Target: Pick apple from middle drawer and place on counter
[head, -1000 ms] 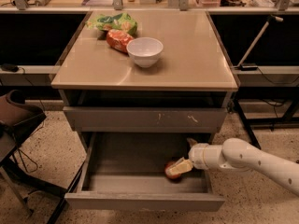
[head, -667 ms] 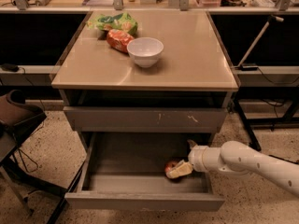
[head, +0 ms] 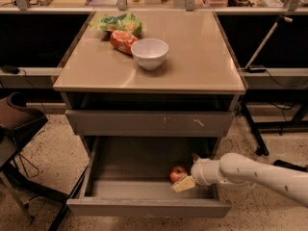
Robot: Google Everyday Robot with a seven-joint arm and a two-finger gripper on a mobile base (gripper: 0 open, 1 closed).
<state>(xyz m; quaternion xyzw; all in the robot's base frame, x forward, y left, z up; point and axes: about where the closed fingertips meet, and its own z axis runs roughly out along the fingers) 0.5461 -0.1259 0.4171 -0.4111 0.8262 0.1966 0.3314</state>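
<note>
The apple (head: 177, 173), small and red, lies on the floor of the open middle drawer (head: 144, 207), toward its right front. My gripper (head: 189, 171) reaches into the drawer from the right on a white arm, right beside the apple. It is open. One pale finger (head: 184, 184) lies just in front of the apple, the other (head: 195, 157) behind it. The apple rests on the drawer floor. The counter (head: 192, 61) is the tan top of the grey cabinet above.
A white bowl (head: 149, 53), an orange-red snack bag (head: 122, 41) and a green bag (head: 118, 23) sit on the counter's back left. A scratched drawer front (head: 149, 123) hangs shut just above the open drawer. A dark chair (head: 17, 124) stands left.
My gripper has shifted slightly. The near finger, which lay across the apple, now sits in front of it, so more of the apple shows. The apple has stayed in place.
</note>
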